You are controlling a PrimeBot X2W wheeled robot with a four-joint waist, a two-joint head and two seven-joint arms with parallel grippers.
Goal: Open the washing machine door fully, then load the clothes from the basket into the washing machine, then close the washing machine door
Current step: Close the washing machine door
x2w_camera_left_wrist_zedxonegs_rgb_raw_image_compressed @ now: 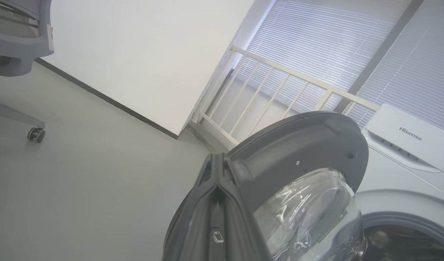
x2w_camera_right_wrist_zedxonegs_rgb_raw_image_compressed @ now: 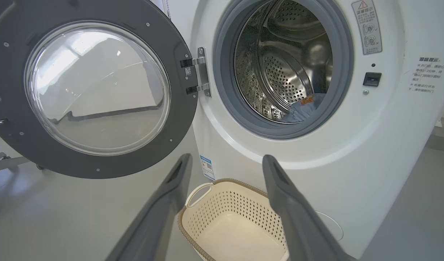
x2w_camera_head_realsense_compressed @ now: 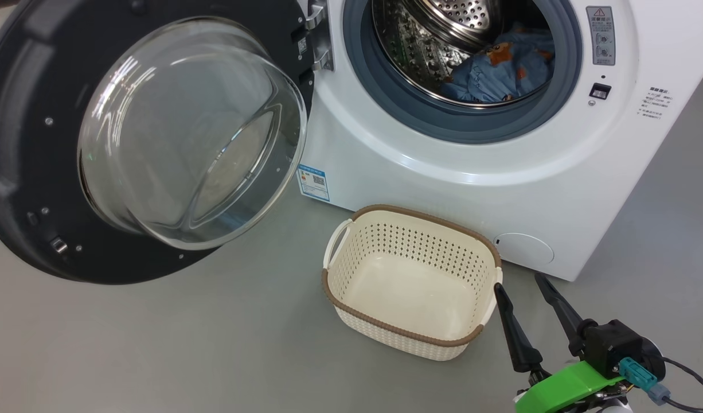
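Right claw [x2w_camera_head_realsense_compressed: 520, 285], head view: fingers spread with nothing between them, hanging just beside the basket [x2w_camera_head_realsense_compressed: 409, 213]. The basket stands empty on the floor [x2w_camera_head_realsense_compressed: 156, 344], close against the washing machine [x2w_camera_head_realsense_compressed: 443, 189]. Clothes [x2w_camera_head_realsense_compressed: 500, 69] lie inside the drum [x2w_camera_head_realsense_compressed: 426, 51]. The washing machine door [x2w_camera_head_realsense_compressed: 19, 143] stands swung wide to the left.

Left wrist view: the left claw [x2w_camera_left_wrist_zedxonegs_rgb_raw_image_compressed: 216, 161] has its fingers pressed together and holds nothing. Its tips sit at the door's outer edge; contact cannot be confirmed.

Right wrist view: the right claw is spread as noted, aimed over the basket toward the machine front. The door hangs on its hinge [x2w_camera_right_wrist_zedxonegs_rgb_raw_image_compressed: 202, 72].

Assessment: loading appears done and closing the door is left to do. The door is judged rigid and fairly heavy, swinging freely on the hinge. Its glossy rim is likely slippery, so a push suits better than a pinch. Recommended contact is the black rim at the edge farthest from the hinge, not the glass bowl [x2w_camera_right_wrist_zedxonegs_rgb_raw_image_compressed: 99, 87], which bulges and would deflect a fingertip.
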